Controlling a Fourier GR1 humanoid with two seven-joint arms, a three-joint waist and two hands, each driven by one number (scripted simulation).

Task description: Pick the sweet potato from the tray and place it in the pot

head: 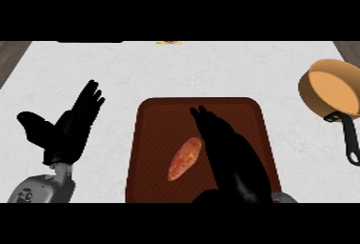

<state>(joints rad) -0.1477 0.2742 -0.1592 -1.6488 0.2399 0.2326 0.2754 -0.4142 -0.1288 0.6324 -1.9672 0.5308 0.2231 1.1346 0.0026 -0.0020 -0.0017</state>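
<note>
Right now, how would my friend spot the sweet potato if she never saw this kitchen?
Find the dark red tray in the counter's middle. The sweet potato lies on it, just left of the right hand. It's the tray's only food: orange, long, pointed.

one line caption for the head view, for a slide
Right hand open over the brown tray beside the sweet potato; left hand resting open at left, copper pot at far right.

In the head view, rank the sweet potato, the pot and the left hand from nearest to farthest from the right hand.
1. Sweet potato: on the tray, just left of the right hand.
2. Pot: far right of the counter, beyond the tray.
3. Left hand: open, resting left of the tray. Close to the pot's rank.
</note>
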